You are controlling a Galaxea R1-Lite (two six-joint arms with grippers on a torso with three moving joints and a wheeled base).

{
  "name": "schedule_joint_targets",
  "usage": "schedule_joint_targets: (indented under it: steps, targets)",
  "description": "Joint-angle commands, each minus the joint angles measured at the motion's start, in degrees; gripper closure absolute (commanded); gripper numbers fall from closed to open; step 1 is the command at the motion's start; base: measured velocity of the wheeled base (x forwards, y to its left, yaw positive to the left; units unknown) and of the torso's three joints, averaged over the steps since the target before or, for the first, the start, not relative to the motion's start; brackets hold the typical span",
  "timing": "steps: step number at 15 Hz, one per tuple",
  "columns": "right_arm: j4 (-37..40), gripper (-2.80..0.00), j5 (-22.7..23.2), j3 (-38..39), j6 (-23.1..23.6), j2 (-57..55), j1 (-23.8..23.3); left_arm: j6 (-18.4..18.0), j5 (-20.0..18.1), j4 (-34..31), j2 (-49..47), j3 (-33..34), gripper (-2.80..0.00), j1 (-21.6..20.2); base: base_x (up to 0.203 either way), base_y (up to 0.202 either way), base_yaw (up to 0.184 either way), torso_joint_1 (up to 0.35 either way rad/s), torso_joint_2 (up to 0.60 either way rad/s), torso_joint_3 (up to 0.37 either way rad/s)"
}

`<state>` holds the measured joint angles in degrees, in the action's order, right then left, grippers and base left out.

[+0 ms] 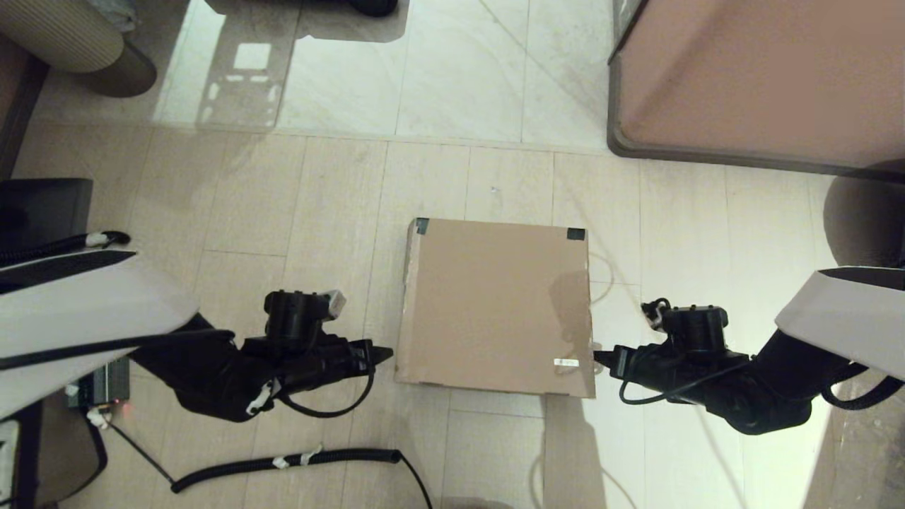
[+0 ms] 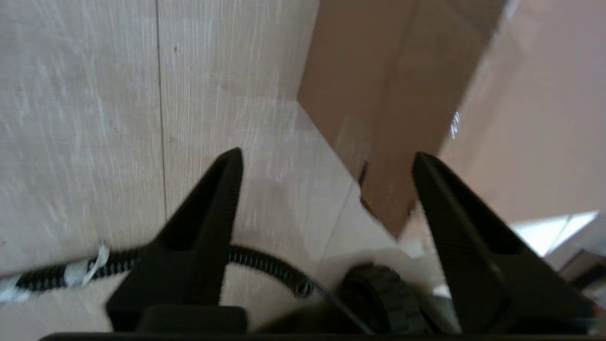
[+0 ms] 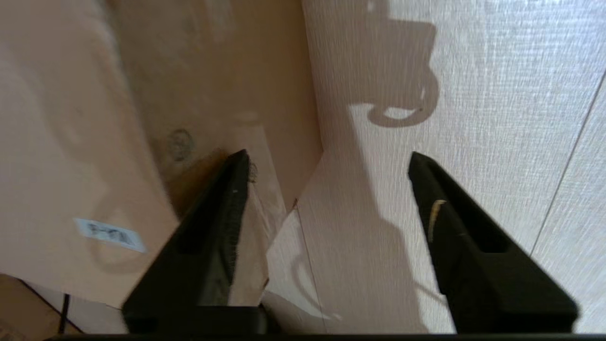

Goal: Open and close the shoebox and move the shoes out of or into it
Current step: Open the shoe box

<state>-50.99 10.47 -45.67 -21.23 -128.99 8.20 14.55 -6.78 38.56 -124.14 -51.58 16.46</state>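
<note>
On the floor, one shut shoebox (image 1: pixel 495 307) — two claws flank it, left claw (image 1: pixel 382 353) and right claw (image 1: pixel 601 359) both wide.

Nothing readable is showing anywhere right now. The only printed item is a small white label (image 1: pixel 566 363) sitting on the lid of the shoebox (image 1: pixel 495 304), near the corner closest to the robot's right side. In the right wrist view that label (image 3: pixel 111 234) is showing a few dark marks, but they are blurring together and no letter or number is coming through. No brand or sign is showing on the cardboard itself.
</note>
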Motion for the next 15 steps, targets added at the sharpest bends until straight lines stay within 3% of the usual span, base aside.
schedule_joint_targets:
  steps: [1, 6, 9, 15]
  targets:
    - [-0.33, -2.8, -0.1, -0.12, -0.21, -0.9, 0.41, 0.21, 0.22, 0.29, -2.37, -1.79, -2.8, 0.24, 0.0, 0.0, 0.0, 0.0, 0.0, 0.0]
    - [-0.42, -2.8, -2.8, 0.84, 0.18, 1.19, 0.23, 0.11, 0.71, -0.15, -0.62, -1.82, -2.8, 0.12, 0.0, 0.0, 0.0, 0.0, 0.0, 0.0]
    - [-0.42, -2.8, -3.09, 0.84, 0.13, 0.32, 0.32, -0.09, 6.62, 0.28, -3.37, -1.91, -2.8, 0.14, 0.0, 0.0, 0.0, 0.0, 0.0, 0.0]
    - [-0.42, -2.8, -3.98, 1.44, 0.28, -0.14, 0.3, -0.01, 7.13, 0.29, -4.72, -3.65, -2.8, 0.24, 0.0, 0.0, 0.0, 0.0, 0.0, 0.0]
